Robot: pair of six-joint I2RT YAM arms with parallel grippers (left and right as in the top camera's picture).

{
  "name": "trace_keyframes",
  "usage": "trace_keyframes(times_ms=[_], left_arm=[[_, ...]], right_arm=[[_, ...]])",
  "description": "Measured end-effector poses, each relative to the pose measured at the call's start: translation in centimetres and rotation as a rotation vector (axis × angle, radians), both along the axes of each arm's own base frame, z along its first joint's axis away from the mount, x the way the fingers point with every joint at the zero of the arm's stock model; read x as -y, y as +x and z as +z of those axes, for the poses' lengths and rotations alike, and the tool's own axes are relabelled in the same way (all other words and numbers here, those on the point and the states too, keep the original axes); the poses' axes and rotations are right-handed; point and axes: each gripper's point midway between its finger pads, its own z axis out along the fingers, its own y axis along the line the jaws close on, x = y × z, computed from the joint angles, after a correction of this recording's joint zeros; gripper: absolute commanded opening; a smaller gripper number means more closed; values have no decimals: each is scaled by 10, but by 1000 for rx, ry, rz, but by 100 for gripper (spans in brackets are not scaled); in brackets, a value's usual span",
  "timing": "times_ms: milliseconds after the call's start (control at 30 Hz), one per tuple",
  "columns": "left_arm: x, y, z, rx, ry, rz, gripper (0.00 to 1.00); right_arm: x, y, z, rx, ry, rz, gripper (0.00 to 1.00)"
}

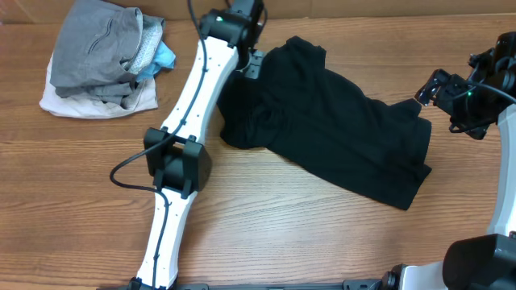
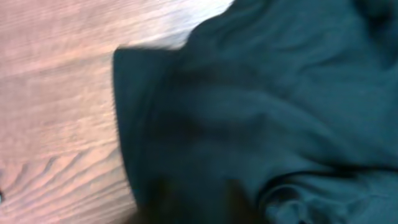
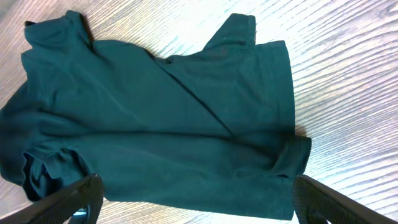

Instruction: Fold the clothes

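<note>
The clothes (image 1: 339,137), a black garment, lie crumpled and partly spread across the middle and right of the wooden table. My left gripper (image 1: 251,66) is in the air over the garment's upper left edge. In the left wrist view the dark fabric (image 2: 267,106) fills most of the blurred picture and the fingers are only dim shapes at the bottom, so their state does not show. My right gripper (image 1: 430,87) hovers just off the garment's right edge. In the right wrist view it (image 3: 198,184) stands wide open above the clothes (image 3: 155,112), with nothing between its fingers.
A pile of grey, white and light-blue garments (image 1: 105,56) sits at the back left. The left arm's white link (image 1: 189,113) runs diagonally from the table's front edge toward the black garment. Bare wood (image 1: 322,234) lies in front of the garment.
</note>
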Motion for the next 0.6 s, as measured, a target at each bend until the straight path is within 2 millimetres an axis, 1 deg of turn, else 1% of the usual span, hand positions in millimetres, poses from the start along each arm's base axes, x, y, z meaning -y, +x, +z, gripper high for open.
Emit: trace_keyframes(times_ms=[100,233,367,433,567,600], left_arm=[[-16,-4,-17,-71,-12,44,4],[-31,-13,-54,-184,-4,83,4],[-31,-20,-85,-257,5,83,4],[-28,-22,-92,-272,8,79,4],[-26,-25,-93,-282,13,73,4],[-28,-30,-93,-303,23,74,4]], right_arm=[[0,0,-1,-5,-1,3,100],[1,0,-2,-6,-7,4,100],[1,-1,-2,-11,-6,5,100],[1,-2,-2,-13,-6,6,100],[0,-3,-3,-17,-5,7,100],[0,-3,-3,-19,-4,7,100]])
